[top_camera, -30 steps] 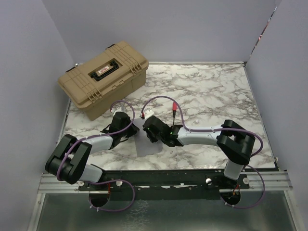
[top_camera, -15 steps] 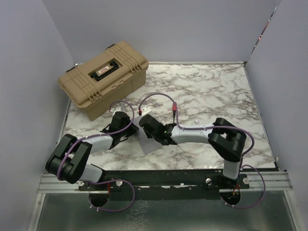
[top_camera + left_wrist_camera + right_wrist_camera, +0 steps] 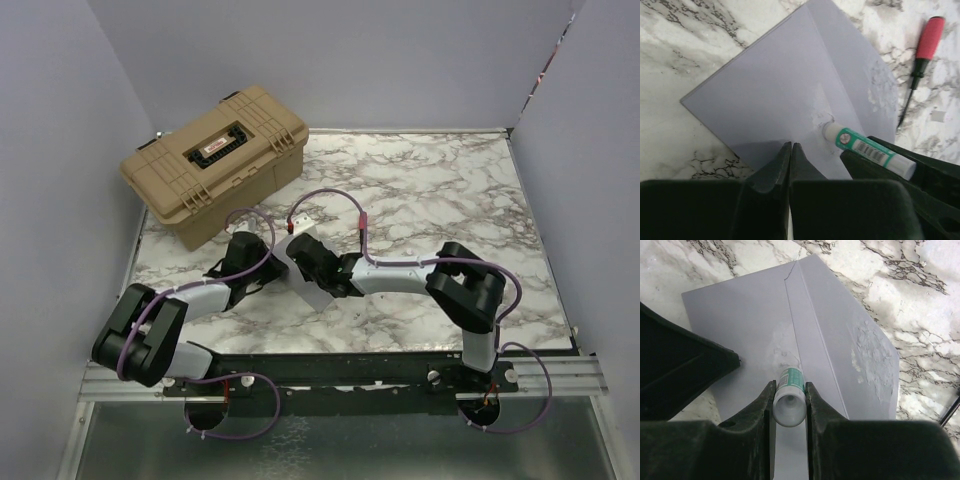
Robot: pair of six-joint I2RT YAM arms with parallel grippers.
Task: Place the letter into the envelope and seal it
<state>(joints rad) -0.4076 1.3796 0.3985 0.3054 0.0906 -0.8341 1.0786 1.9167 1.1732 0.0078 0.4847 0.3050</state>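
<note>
The envelope (image 3: 320, 296) is a pale grey rectangle lying flat on the marble table, its flap open to the right with dried glue smears on it (image 3: 870, 355). It also shows in the left wrist view (image 3: 775, 90). My right gripper (image 3: 790, 384) is shut on a white and green glue stick (image 3: 790, 402), whose tip touches the envelope near the flap fold (image 3: 827, 129). My left gripper (image 3: 791, 145) is shut, its tips resting on the envelope's near edge. In the top view the left gripper (image 3: 268, 270) and right gripper (image 3: 305, 258) meet over the envelope. The tan letter is not in view.
A big tan hard case (image 3: 215, 160) stands at the back left of the table. A red-handled screwdriver (image 3: 925, 45) lies on the marble just beyond the envelope's flap. Grey walls close in the left, back and right sides.
My right arm has moved slightly farther from the base with the glue stick. The envelope has turned and slid with it. The left gripper has barely moved.
</note>
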